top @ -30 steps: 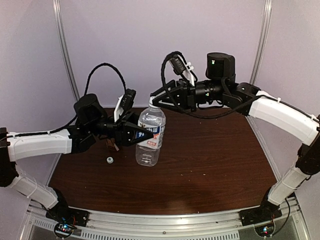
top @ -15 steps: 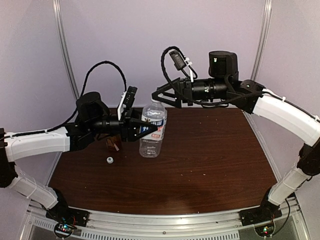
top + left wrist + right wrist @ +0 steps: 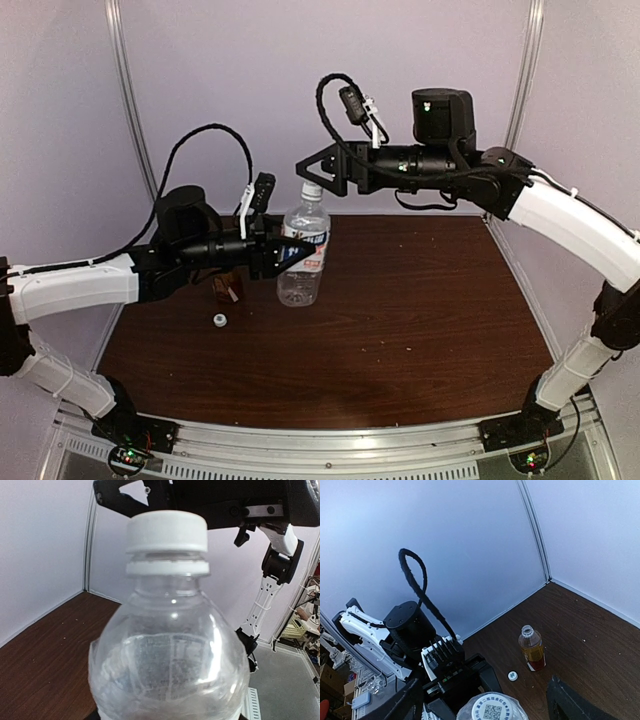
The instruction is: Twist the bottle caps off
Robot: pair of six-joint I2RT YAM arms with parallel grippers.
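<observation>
The clear bottle [image 3: 301, 262] with a white-and-blue label is upright, and my left gripper [image 3: 287, 255] is shut on its body. It fills the left wrist view [image 3: 167, 655], with its white cap [image 3: 166, 530] still on. My right gripper [image 3: 313, 168] is open just above that cap [image 3: 312, 189]. In the right wrist view the cap [image 3: 492, 710] lies between the spread fingers [image 3: 397, 705]. The amber bottle [image 3: 228, 289] with a red label stands capless on the table, also in the right wrist view [image 3: 532, 650]. Its loose white cap [image 3: 219, 320] lies beside it [image 3: 512, 676].
The dark wooden table [image 3: 420, 310] is enclosed by pale walls at the back and both sides. A black cable [image 3: 210, 140] loops above the left arm. The amber bottle and the loose cap sit just below the left arm's wrist.
My left gripper has carried the clear bottle a little back and set it more upright. My right gripper has shifted back and now sits over the cap.
</observation>
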